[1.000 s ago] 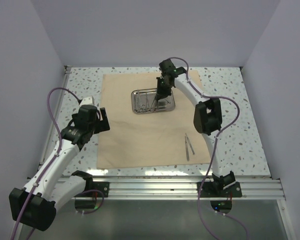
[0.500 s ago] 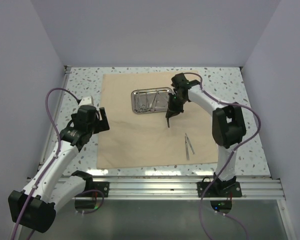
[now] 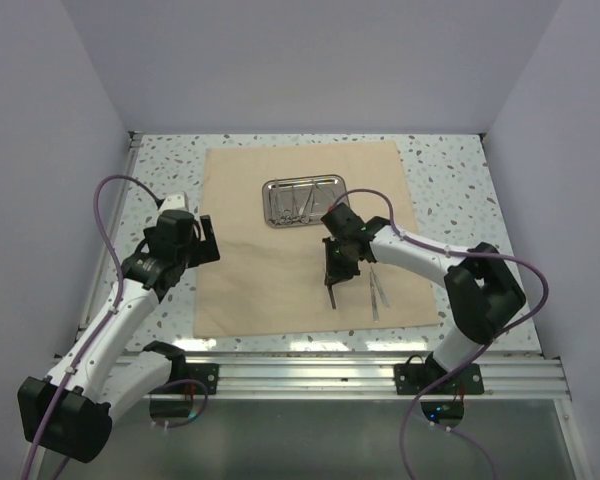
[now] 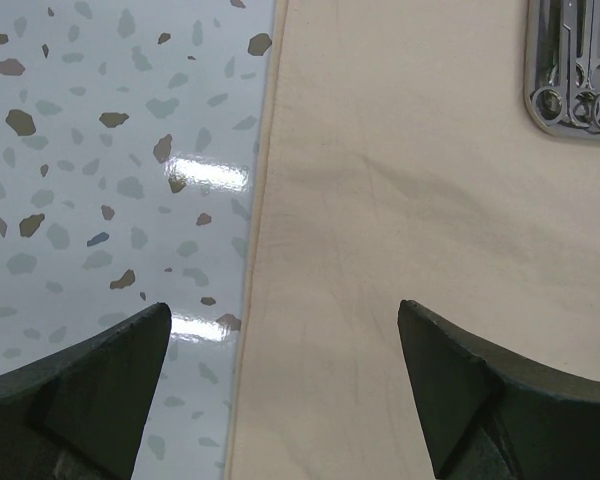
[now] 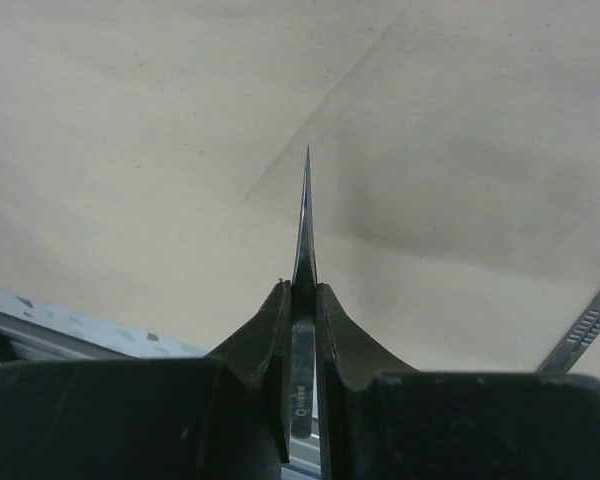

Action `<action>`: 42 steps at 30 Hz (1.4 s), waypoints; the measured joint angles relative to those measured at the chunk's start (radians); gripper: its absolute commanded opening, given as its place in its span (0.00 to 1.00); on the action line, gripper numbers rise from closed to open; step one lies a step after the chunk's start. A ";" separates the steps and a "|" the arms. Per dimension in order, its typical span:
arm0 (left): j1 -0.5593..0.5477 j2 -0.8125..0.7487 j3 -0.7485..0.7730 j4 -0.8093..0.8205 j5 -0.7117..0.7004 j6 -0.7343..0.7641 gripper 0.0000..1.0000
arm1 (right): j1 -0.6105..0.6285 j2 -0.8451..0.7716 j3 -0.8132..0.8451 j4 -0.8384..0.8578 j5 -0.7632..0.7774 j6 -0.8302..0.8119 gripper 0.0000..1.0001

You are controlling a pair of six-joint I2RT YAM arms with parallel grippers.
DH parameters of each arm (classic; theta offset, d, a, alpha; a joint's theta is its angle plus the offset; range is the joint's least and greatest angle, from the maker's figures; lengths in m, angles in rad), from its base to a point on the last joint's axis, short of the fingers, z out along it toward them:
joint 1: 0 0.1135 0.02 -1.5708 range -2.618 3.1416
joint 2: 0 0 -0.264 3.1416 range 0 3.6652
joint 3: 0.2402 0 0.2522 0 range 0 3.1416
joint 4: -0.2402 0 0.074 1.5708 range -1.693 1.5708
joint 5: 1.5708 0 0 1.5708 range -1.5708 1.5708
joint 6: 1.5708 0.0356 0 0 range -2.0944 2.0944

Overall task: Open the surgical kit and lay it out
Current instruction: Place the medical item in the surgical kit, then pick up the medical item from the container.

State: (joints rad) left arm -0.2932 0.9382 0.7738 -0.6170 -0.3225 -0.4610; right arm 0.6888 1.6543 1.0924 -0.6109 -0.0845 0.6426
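Right wrist: right tool [image 5: 302, 290] clamps a thin pointed instrument [image 5: 306, 205] over the cloth [image 5: 130, 130]; left tool [image 4: 282, 305] gapes empty.

Speckled terrazzo table [image 3: 460, 170] enclosed by plain lilac walls [image 3: 300, 60]

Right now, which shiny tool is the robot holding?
The thin pointed instrument pinched in the right end effector; the tweezers lie loose on the cloth beside it, and the others sit in the steel tray.

White arm links [image 3: 112, 322], black joints [image 3: 488, 292], purple cables [image 3: 106, 192], black wedge jaws.
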 measured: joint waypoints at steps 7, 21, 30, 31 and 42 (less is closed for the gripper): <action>-0.001 0.000 0.000 0.000 0.000 0.000 1.00 | 0.018 0.047 -0.011 0.076 0.091 0.048 0.05; -0.002 0.000 0.000 0.000 -0.001 0.000 1.00 | 0.039 0.088 0.071 -0.003 0.095 0.057 0.46; -0.002 0.000 0.000 0.000 -0.001 0.000 1.00 | 0.026 0.181 0.490 -0.117 0.161 -0.019 0.44; -0.002 0.000 0.000 0.000 -0.001 0.000 1.00 | 0.018 0.216 0.544 -0.111 0.168 -0.029 0.43; -0.002 -0.011 0.000 -0.001 -0.006 0.000 1.00 | -0.109 0.673 1.043 -0.249 0.204 -0.076 0.36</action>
State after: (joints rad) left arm -0.2955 0.9268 0.7738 -0.6182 -0.3283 -0.4614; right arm 0.5800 2.3268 2.1349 -0.8600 0.1192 0.5671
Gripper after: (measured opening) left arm 0.994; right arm 0.359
